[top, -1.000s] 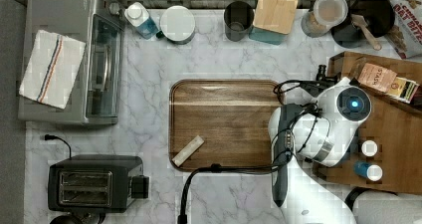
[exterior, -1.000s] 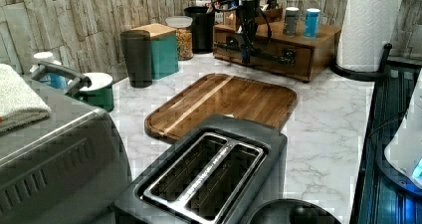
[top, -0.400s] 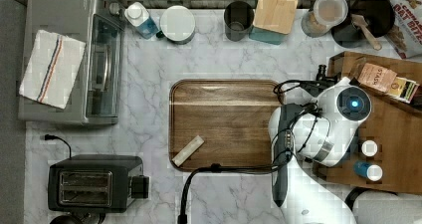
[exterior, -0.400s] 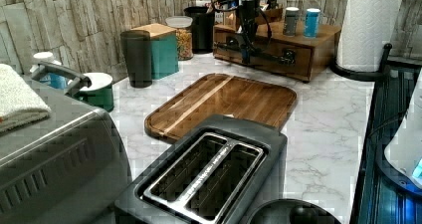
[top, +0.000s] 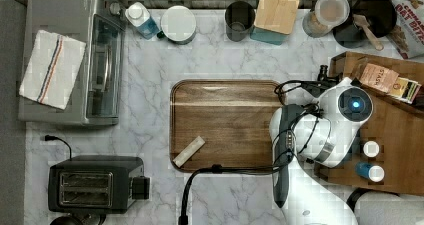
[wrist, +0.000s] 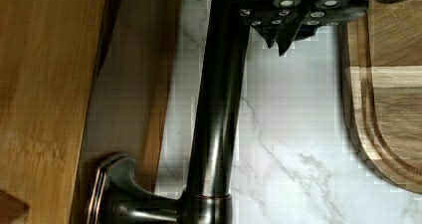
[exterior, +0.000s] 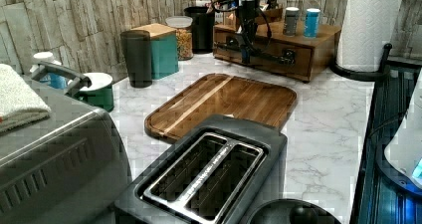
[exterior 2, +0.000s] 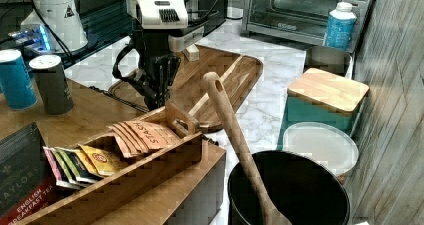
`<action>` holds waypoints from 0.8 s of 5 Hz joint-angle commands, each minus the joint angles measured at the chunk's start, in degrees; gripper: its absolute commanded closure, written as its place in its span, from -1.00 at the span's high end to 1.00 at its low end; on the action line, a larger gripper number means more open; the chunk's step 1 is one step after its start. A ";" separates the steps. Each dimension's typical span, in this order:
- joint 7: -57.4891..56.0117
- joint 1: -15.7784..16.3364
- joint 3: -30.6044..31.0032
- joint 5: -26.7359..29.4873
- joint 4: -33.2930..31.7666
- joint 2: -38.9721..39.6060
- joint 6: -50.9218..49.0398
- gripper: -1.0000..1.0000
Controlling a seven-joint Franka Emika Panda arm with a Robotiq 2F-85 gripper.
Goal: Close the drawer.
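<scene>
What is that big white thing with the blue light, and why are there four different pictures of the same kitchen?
The white thing is a robot arm. Four cameras watch it: one looks straight down, two look from the sides, and one rides on the arm's wrist. On the marble counter lie a wooden tray, a black toaster, a toaster oven and a teal box with a wooden lid. The arm's claw hangs in front of a wooden cabinet, right by the long dark handle of the drawer. The wrist camera sees that handle up close, beside the claw tips. The claw does not grip it.
</scene>
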 commanded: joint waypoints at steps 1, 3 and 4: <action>-0.22 -6.59 -7.51 -1.94 6.94 -2.20 2.60 -1.00; -0.37 -6.15 -7.96 -1.72 6.93 -2.16 2.62 -1.00; -0.38 -6.11 -8.01 -1.69 6.93 -2.17 2.62 -1.00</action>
